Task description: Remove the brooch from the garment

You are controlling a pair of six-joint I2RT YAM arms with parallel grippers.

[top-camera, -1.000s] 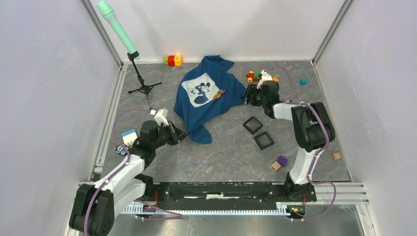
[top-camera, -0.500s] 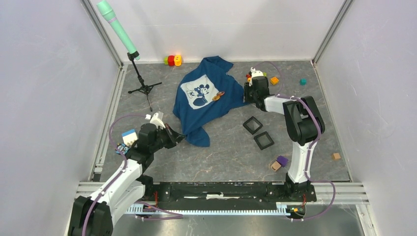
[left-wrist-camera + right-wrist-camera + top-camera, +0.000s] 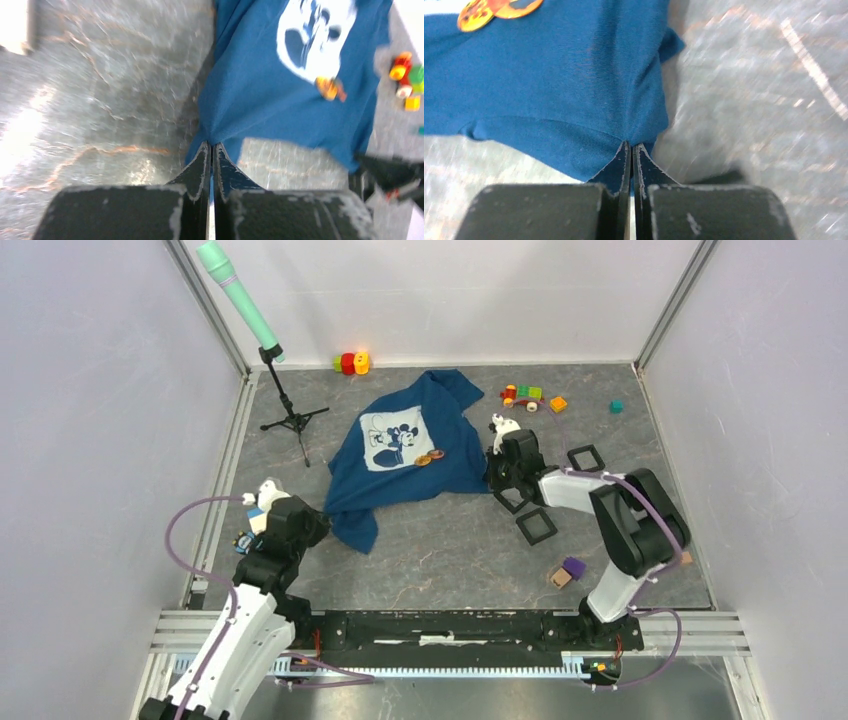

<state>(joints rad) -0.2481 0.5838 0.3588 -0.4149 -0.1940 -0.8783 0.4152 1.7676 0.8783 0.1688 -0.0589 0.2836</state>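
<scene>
The garment [image 3: 400, 455], a dark blue T-shirt with a white mouse print, lies spread across the middle of the table. The brooch [image 3: 430, 456], orange and round-lobed, is pinned just right of the print. It also shows in the left wrist view as the brooch [image 3: 329, 88] and at the top left of the right wrist view as the brooch [image 3: 499, 7]. My left gripper [image 3: 211, 146] is shut on the shirt's near-left corner, blue cloth between its fingertips. My right gripper [image 3: 631, 145] is shut on the shirt's right edge [image 3: 485, 475].
A green tube on a black tripod [image 3: 293, 420] stands at the back left. Small toys [image 3: 350, 362] and a toy train [image 3: 525, 395] lie along the back. Black square frames [image 3: 585, 457] [image 3: 536, 526] and a purple block [image 3: 573, 566] sit at the right.
The right gripper has come to the shirt's right edge and shut on it. The left arm has drawn back toward the near left, and the shirt has slid that way. One black frame has come into view at the right.
</scene>
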